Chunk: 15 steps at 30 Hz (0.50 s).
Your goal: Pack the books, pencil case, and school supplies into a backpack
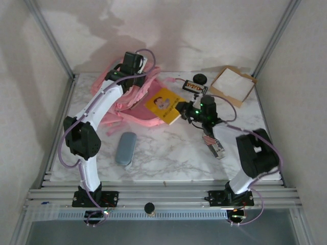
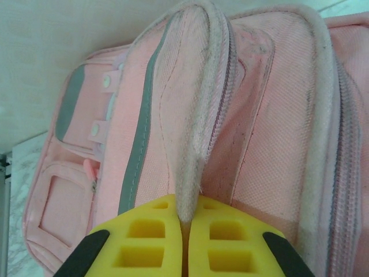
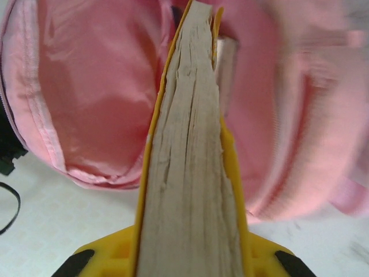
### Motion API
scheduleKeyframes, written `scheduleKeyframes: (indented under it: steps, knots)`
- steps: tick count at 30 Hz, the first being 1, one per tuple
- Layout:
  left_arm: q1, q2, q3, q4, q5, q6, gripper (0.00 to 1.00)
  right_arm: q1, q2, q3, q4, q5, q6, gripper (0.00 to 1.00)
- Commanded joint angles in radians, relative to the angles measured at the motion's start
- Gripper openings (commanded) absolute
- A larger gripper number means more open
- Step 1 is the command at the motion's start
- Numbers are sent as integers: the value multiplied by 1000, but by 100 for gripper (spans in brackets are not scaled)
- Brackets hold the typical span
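The pink backpack lies at the back left with its mouth facing right. My left gripper is shut on the backpack's piped zip edge, which runs up between the yellow fingers and holds the flap up. My right gripper is shut on a yellow book whose far end sits at the backpack's mouth. In the right wrist view the thick page edge points into the pink lining. I cannot tell how many books are in the grip. The grey-blue pencil case and the flag-striped pack lie on the table.
A black item with orange marks and a black round object sit behind the right gripper. A cardboard tray is at the back right. Frame posts and walls stand round the marble table.
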State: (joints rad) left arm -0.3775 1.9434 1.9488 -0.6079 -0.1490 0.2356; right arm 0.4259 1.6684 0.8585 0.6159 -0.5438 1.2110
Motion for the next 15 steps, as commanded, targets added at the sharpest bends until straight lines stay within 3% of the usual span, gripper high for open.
scheduleKeyframes:
  steps: [1, 9, 15]
  knots:
    - [6, -83, 67, 81, 38, 1, 0, 37, 95, 137, 233, -3, 39, 0]
    - [6, -106, 68, 93, 53, -40, 0, 93, 445, 439, 335, -29, 100, 0]
    - [6, -103, 60, 89, 51, -64, 0, 135, 660, 711, 220, -8, 58, 0]
